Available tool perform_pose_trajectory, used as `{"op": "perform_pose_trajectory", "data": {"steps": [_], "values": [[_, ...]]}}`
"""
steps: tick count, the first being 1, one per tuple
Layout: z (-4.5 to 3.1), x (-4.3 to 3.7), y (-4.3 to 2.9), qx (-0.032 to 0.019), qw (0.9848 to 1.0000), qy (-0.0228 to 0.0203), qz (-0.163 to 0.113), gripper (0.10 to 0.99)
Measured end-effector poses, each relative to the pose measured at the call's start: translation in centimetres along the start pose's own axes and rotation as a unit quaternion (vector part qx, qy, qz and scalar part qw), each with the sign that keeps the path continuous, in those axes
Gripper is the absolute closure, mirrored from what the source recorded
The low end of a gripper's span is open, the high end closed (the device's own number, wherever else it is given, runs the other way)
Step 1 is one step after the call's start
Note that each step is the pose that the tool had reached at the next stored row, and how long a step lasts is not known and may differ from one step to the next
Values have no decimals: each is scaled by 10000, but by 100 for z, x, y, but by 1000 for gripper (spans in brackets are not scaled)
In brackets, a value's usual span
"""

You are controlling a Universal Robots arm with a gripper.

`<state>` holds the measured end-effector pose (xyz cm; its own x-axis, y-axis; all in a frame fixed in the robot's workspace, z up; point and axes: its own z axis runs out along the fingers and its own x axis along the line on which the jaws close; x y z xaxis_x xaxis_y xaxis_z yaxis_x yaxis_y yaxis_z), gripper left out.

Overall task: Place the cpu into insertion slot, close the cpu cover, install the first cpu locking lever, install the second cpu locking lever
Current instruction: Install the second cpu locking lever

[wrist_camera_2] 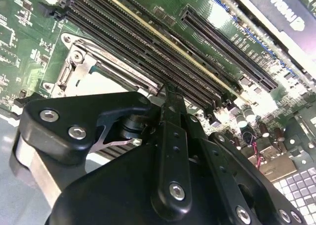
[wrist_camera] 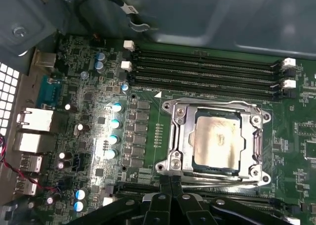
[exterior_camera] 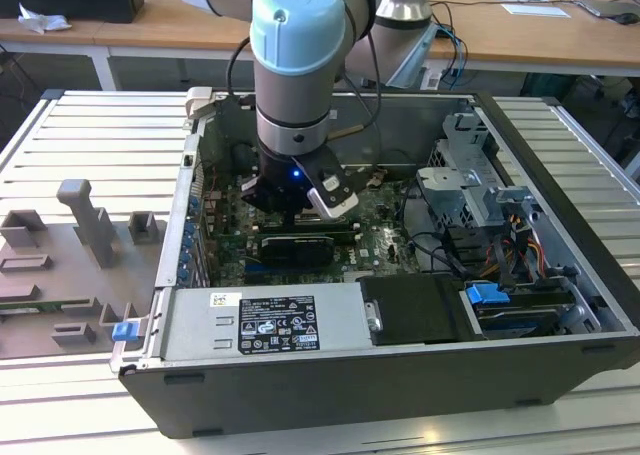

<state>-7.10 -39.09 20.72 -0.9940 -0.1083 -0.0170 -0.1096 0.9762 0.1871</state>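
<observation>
One step looks done: chip point(wrist_camera: 217, 142) sits in its socket point(wrist_camera: 213, 138) under the cover point(wrist_camera: 182, 136); my gripper point(wrist_camera: 170, 188), pressed together and empty, hovers at the socket's edge.

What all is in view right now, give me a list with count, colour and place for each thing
computer case: one, dark grey, open on the slatted table.
green circuit board: one, on the case floor.
cpu: one, pale silver, seated in the insertion slot.
insertion slot: one, silver-rimmed, beside the memory slots.
cpu cover: one, silver frame, lying flat around the cpu.
memory slots: eight, black, long, with white end clips.
power supply: one, silver, at the case's near wall.
grey fixture: one, on the table at the exterior view's left.
blue clip: one, by the fixture.
gripper: one, black, fingertips together at the socket's edge.
</observation>
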Motion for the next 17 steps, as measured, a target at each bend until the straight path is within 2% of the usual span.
{"op": "perform_pose_trajectory", "data": {"steps": [3, 5, 12, 17], "values": [[18, 6, -14, -96, 9999, -5, -31, 980], [36, 10, -20, -183, 9998, -9, -59, 980], [80, 28, -34, -348, 9993, -12, -140, 980], [100, 48, -36, -393, 9991, -12, -159, 980]]}}
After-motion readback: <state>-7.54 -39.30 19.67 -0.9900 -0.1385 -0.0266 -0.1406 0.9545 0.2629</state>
